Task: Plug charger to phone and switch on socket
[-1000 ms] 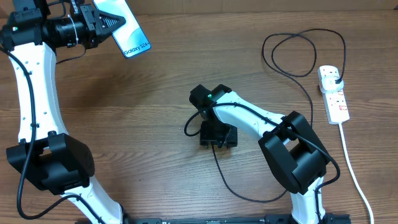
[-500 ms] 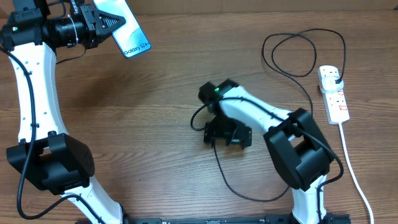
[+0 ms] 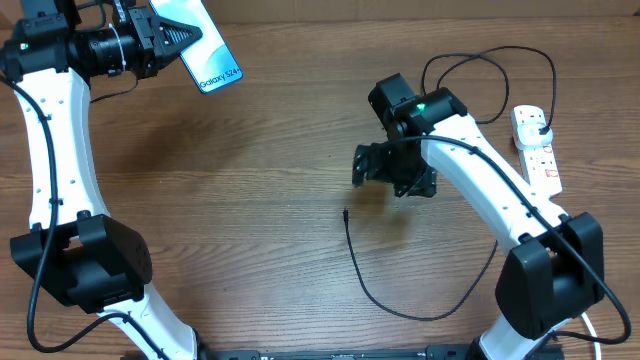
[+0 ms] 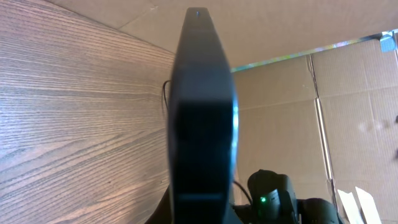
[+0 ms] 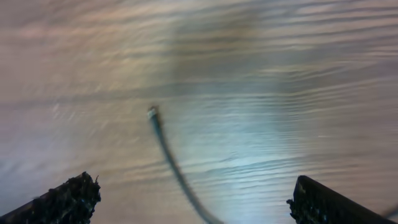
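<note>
Left pincer [image 3: 172, 38]: clamped on the phone [image 3: 207, 52] at the far left of the desk [image 3: 240, 200]. The screen faces up and the "Galaxy S24+" lettering is legible. In the left wrist view the phone shows edge-on as a dark slab.

Right pincer [image 3: 392, 172]: held above the desk right of centre. Its fingers [image 5: 68, 199] stand wide apart with nothing between them.

Charger cable [image 3: 370, 290]: its connector tip [image 3: 344, 212] lies loose on the desk, just near and left of the right pincer, touching neither pincer nor phone. From the tip the cable curves toward the near edge, swings right, climbs to a loop at the far right and ends at its white plug [image 3: 541, 126].

Power strip [image 3: 537, 152]: lies at the far right of the desk. The plug is seated in its far outlet. The position of the red switches [image 3: 541, 157] cannot be determined. The white cord [image 3: 572, 280] runs from its near end toward the near edge.
</note>
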